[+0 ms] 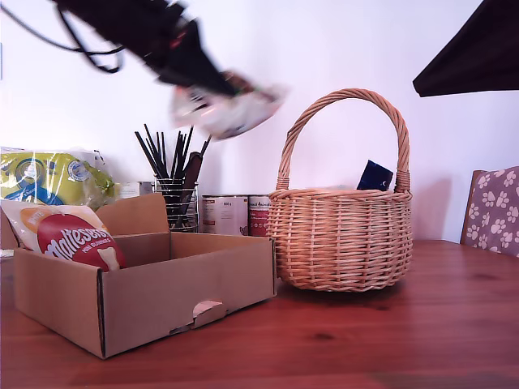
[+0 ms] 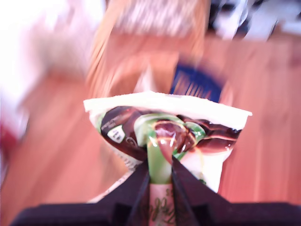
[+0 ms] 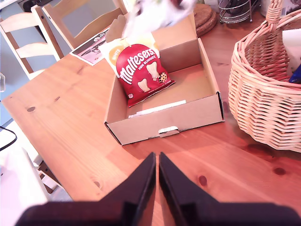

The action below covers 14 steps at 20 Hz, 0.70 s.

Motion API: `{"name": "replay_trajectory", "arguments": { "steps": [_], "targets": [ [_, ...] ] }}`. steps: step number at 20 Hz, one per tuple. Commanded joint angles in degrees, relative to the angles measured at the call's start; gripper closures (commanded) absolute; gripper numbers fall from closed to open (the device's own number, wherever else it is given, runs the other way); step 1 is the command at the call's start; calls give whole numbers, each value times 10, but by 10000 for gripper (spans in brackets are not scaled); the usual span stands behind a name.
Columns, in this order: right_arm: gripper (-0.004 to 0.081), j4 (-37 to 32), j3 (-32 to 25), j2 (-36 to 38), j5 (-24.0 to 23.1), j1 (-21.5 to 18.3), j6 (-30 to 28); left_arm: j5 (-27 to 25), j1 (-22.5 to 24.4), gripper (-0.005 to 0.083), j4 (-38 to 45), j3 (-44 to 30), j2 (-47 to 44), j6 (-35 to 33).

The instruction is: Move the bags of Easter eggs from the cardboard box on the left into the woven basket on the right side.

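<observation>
1. My first gripper is clamped on a cream, brown and green glossy pouch, carried in the air between the shallow brown cardboard box and the round tan wicker basket, long axis roughly level.
2. My second gripper hovers with jaws together, holding nothing, over the wooden table.
3. A red-logo cream pouch leans upright at the box's back wall.

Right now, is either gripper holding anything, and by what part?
My first gripper pinches a cream bag of eggs at the middle of one edge. My second gripper is shut, holding nothing.

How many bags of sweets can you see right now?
3: a cream bag carried in the first claw, a red-logo bag leaning in the cardboard box, a dark blue one in the woven basket. Others may be hidden.
</observation>
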<state>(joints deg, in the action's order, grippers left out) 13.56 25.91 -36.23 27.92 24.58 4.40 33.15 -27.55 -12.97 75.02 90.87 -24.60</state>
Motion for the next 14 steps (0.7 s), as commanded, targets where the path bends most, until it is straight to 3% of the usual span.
{"name": "replay_trajectory", "arguments": {
  "steps": [1,3,7,14],
  "targets": [
    [782,-4,3,0,0,2,-3,5,-22,735,61,-4,17,24],
    [782,-4,3,0,0,2,-3,-3,-53,735,129,-4,34,42],
    [782,-4,3,0,0,2,-3,-70,-105,735,264,-4,88,43],
    [782,-3,3,0,0,2,-3,-203,-131,735,440,-3,206,31]
  ]
}}
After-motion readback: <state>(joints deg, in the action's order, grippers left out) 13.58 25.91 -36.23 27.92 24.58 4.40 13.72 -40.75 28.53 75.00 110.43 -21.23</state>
